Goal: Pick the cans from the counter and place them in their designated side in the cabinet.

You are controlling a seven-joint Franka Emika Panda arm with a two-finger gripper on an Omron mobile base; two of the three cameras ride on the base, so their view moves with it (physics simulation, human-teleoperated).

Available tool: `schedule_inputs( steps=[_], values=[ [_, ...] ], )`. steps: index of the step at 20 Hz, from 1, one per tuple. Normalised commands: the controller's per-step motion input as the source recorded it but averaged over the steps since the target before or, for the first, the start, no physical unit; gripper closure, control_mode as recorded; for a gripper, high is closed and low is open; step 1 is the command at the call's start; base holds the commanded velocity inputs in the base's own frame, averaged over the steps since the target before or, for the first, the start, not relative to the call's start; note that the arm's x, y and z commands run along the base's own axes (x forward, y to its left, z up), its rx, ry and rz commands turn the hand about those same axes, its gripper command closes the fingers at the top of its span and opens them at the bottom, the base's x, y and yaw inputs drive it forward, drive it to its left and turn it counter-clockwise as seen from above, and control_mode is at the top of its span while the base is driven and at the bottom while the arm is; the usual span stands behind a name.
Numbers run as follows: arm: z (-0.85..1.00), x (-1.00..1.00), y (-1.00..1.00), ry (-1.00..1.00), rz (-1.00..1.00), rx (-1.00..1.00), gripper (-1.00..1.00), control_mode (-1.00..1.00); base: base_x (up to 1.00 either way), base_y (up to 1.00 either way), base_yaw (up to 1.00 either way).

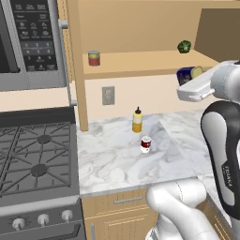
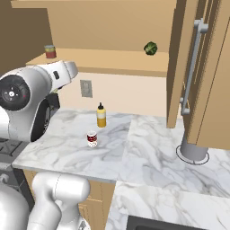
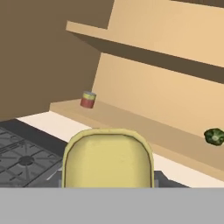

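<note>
End effector [image 1: 193, 74]: closed on the dark blue tin [image 1: 185, 75], mostly hidden by the arm.
Round can [image 1: 146, 144]: on counter [image 1: 112, 159], near yellow bottle [image 1: 137, 120].
Tin label: unreadable.

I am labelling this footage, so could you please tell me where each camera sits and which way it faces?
Left base view: behind the arm's left, facing the counter, stove and cabinet; arm at right, gripper holding the blue tin.
Right base view: behind its right, same counter; arm at left.
Hand view: on the hand, along the held tin toward the shelf.
Shared: red can with yellow-green band, green item.
</note>
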Motion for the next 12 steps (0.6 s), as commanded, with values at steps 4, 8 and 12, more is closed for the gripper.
schedule_inputs(
  steps=[4,8,12],
  values=[
    [0.06,0.12,0.01,0.0,0.02,0.0,1.0,-1.0,0.0,0.0,0.0],
    [0.1,0.11,0.06,0.0,0.01,0.0,1.0,-1.0,0.0,0.0,0.0],
    [0.08,0.05,0.03,0.0,0.01,0.0,1.0,-1.0,0.0,0.0,0.0]
  ],
)
